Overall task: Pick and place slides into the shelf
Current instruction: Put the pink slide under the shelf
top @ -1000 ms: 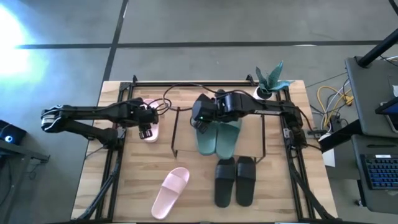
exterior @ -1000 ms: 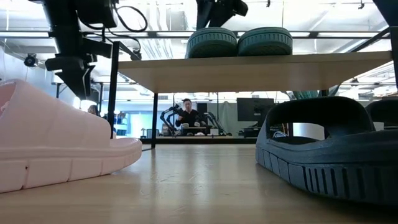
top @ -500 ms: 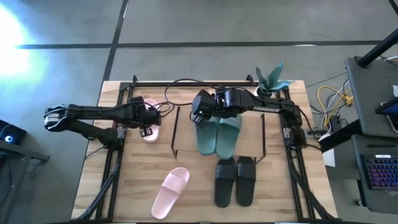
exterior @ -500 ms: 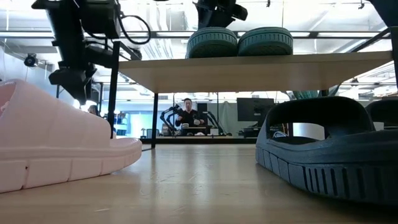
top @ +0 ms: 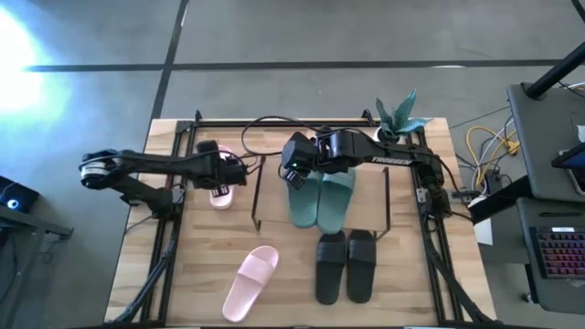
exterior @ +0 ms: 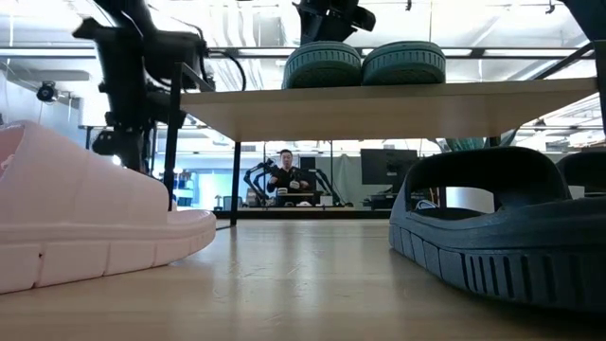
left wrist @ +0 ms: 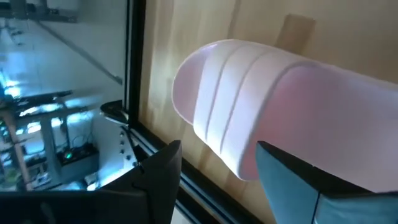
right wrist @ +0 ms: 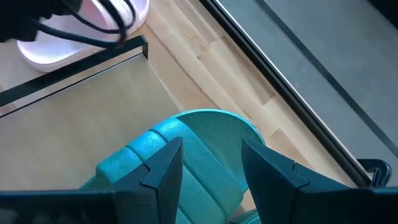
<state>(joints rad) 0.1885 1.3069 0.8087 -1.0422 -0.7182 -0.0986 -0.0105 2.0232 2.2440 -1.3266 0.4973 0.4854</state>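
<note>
Two teal slides (top: pixel 304 208) (top: pixel 335 203) lie side by side on the shelf (exterior: pixel 379 109), soles down. My right gripper (right wrist: pixel 211 168) stands open just above the far end of the left teal slide (right wrist: pixel 186 143). One pink slide (left wrist: pixel 267 106) lies on the table left of the shelf, near the far edge. My left gripper (left wrist: pixel 214 180) hangs open over it, one finger off its side, the other over its edge by the strap; no contact shows. A second pink slide (top: pixel 249 281) and two black slides (top: pixel 331 267) (top: pixel 362 265) rest on the table in front of the shelf.
A potted plant (top: pixel 398 119) stands at the far right corner. Black frame rails (top: pixel 169 238) run along the table's sides and far edge. The shelf's thin black left end frame stands between the far pink slide and the teal ones. A person (exterior: pixel 284 170) sits far behind the table.
My left gripper has sunk toward the far pink slide and shifted a little toward the table's far edge, tipping more steeply downward. Its fingers stay apart.
</note>
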